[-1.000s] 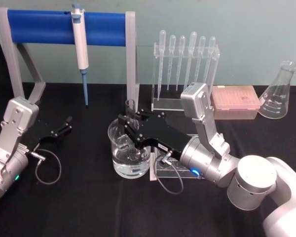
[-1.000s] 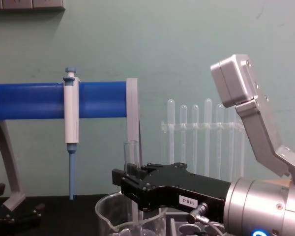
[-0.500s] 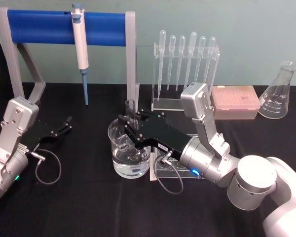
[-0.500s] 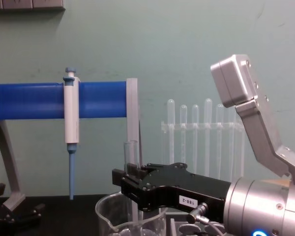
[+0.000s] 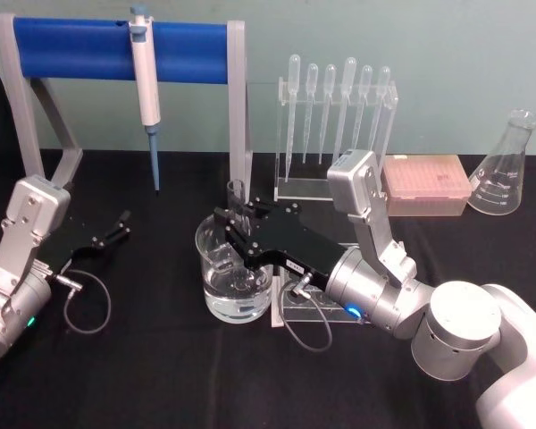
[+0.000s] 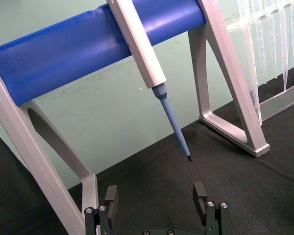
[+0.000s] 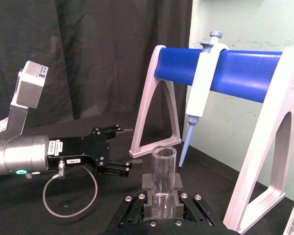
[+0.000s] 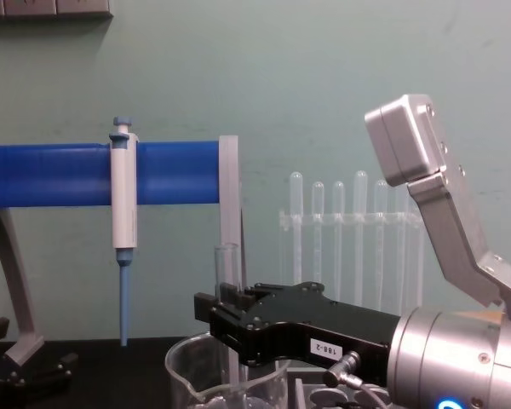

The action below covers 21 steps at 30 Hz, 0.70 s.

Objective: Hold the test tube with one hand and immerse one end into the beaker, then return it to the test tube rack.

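My right gripper is shut on the test tube, a clear glass tube held upright with its open rim above the black fingers. The tube's lower part goes down inside the beaker, a wide glass cylinder with water in its bottom. I cannot tell how deep the end sits in the water. From the chest, the gripper hangs just over the beaker's rim. The right wrist view has the tube clamped between the pads. My left gripper rests open on the table at the left, fingers apart.
A blue-barred stand with a hanging pipettor is at the back left. Behind the beaker is a clear rack of plastic pipettes, then a pink tip box and a conical flask to the right.
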{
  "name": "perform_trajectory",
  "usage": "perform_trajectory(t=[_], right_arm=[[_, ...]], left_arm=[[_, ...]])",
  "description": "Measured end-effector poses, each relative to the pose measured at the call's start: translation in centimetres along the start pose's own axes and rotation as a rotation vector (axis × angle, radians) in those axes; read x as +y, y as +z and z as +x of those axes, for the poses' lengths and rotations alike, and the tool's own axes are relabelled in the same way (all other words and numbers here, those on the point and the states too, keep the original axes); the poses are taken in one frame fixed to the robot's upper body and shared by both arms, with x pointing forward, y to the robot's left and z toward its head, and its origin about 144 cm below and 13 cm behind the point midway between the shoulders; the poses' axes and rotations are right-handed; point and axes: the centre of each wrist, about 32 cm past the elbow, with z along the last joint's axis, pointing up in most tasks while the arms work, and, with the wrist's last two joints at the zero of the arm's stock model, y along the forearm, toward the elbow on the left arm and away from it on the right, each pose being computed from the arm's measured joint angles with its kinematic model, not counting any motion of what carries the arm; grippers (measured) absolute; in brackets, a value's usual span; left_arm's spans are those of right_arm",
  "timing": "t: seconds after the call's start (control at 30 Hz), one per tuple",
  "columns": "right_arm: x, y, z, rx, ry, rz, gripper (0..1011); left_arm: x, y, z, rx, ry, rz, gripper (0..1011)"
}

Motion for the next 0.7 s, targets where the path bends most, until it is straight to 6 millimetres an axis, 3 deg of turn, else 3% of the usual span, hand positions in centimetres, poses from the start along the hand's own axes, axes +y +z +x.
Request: perform_trajectory(t=[0.7], right_arm=[[0.00, 0.00, 0.00, 0.000, 0.000, 0.000, 225]], left_arm=[[0.00, 0.00, 0.00, 0.000, 0.000, 0.000, 1000]])
